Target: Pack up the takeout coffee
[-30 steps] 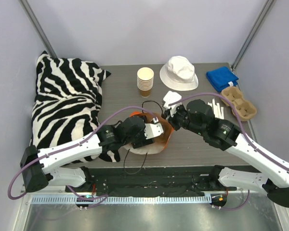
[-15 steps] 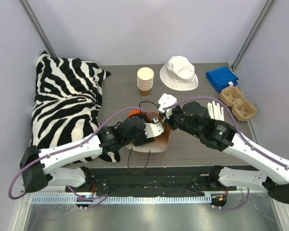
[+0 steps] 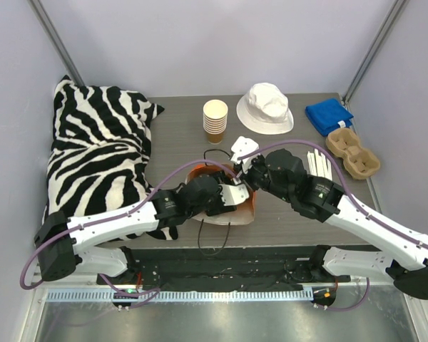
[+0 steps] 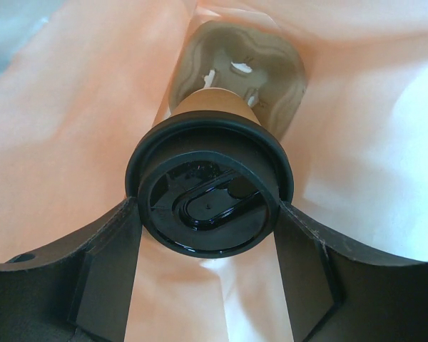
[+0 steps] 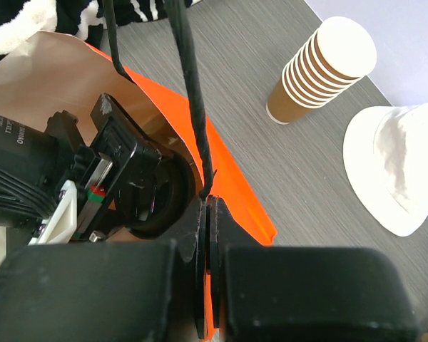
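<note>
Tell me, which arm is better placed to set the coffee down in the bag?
Left. The left hand grips the lidded takeout coffee, inside the orange paper bag. The right hand is pinched shut on the bag's rim, holding it open, so it likely shouldn't let go.

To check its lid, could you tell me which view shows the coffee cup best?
Left wrist: the coffee cup, black lid toward the camera, fills the frame. Top hides it; right wrist shows perhaps a dark edge.

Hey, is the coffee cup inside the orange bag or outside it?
Inside. The left wrist view shows the lidded takeout coffee with the orange bag around it on every side, its walls filling the frame.
</note>
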